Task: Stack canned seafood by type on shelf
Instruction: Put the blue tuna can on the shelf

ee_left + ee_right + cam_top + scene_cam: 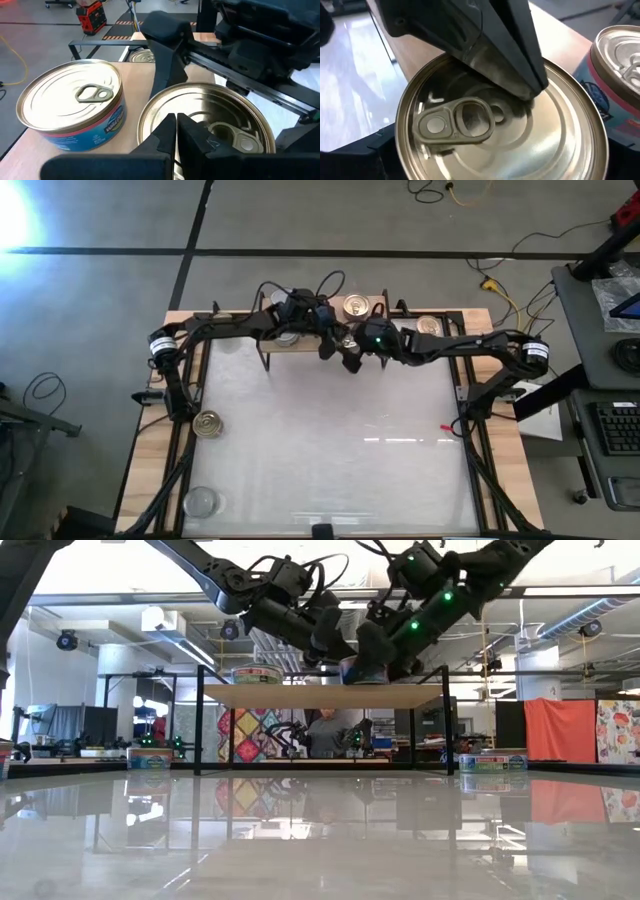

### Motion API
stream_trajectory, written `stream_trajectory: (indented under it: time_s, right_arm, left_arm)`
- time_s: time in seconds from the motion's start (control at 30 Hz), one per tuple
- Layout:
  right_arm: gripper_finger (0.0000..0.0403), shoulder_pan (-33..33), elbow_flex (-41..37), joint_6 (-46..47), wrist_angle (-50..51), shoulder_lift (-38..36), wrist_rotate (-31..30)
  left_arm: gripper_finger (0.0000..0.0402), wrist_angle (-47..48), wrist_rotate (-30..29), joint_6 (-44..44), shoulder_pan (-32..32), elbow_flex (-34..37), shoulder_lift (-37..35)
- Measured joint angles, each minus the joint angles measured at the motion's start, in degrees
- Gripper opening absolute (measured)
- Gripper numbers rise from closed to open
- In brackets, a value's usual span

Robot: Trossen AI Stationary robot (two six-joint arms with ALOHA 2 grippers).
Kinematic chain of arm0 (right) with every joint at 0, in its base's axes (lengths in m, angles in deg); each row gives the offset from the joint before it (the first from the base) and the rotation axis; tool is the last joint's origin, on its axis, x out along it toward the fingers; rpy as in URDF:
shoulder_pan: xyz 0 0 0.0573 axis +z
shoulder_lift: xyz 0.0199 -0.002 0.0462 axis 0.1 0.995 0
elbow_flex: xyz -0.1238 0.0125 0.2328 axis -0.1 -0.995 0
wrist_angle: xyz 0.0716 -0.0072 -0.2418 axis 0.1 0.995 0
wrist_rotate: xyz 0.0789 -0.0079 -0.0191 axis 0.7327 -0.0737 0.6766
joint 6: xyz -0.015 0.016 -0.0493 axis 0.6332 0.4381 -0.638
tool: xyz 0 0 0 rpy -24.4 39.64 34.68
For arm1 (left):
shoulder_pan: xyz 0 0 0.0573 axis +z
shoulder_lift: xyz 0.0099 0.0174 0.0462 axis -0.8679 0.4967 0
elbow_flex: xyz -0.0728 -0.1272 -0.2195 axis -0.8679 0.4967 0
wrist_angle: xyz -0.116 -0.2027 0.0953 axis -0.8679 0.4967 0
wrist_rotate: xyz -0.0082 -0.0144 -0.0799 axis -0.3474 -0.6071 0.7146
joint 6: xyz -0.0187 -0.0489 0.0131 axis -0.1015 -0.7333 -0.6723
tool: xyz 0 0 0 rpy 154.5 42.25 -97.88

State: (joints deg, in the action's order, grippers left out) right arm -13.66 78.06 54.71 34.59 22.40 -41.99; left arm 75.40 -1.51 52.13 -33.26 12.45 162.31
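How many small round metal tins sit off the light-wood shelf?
4: gold-topped tin at left edge, silver-topped tin front-left, third tin beside the shelf's right end, fourth beside its left end; others may be hidden.

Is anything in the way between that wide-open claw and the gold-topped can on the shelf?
Yes. The left gripper, shut, has its fingertips pressed on the gold-topped can's lid, right where the open right gripper straddles it on the shelf.
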Motion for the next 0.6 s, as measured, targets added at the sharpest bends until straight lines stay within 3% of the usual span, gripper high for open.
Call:
stream_trajectory:
  time_s: [0.3,0.6]
  right_arm:
    - [0.04,0.79,-8.25,-2.33,-18.85,-0.11,-0.17]
    - [0.04,1.03,-12.79,-2.36,-26.99,-0.11,-0.6]
  left_arm:
    - [0.0001,1.52,0.84,0.66,0.61,-0.02,-0.07]
    - [0.0001,2.11,1.31,2.05,0.7,-0.04,-0.09]
